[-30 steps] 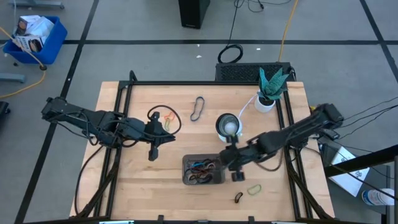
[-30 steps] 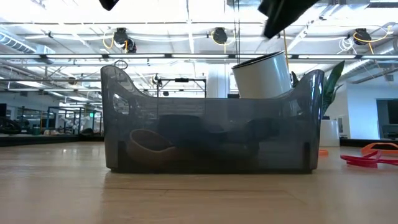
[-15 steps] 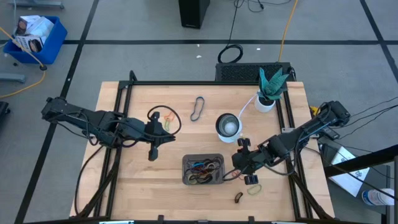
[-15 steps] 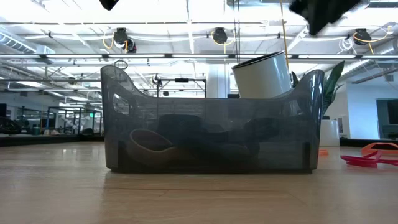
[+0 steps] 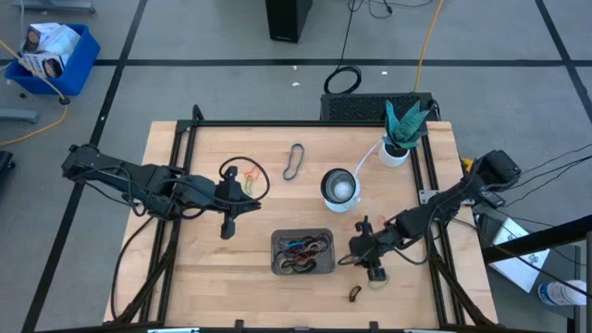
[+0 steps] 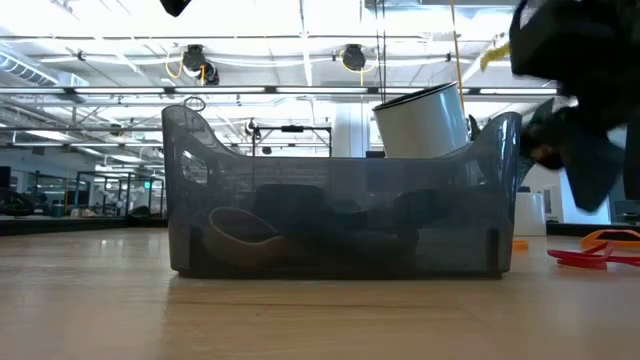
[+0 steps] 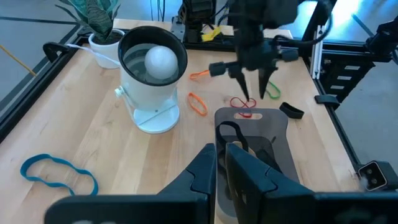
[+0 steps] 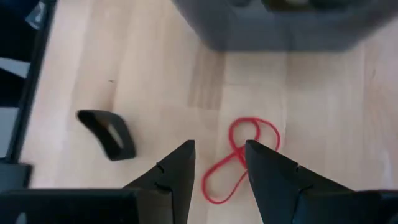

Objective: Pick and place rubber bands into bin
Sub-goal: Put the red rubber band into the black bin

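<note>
R gripper hangs over the table just right of the bin, fingers apart w/ nothing between them. In the R wrist view a red band, twisted into a figure-8, lies flat on the wood right ahead of the fingertips, between them and the bin wall; not touched. A black band lies off to one side, apart from the gripper. The left wrist view shows the R gripper pointing down above the red band, a green band just beyond it.

Bin holds several bands already. A blue band and two orange ones lie near the white cup.

L gripper waits over the table's left half, well apart from the bin, fingers together, empty.
</note>
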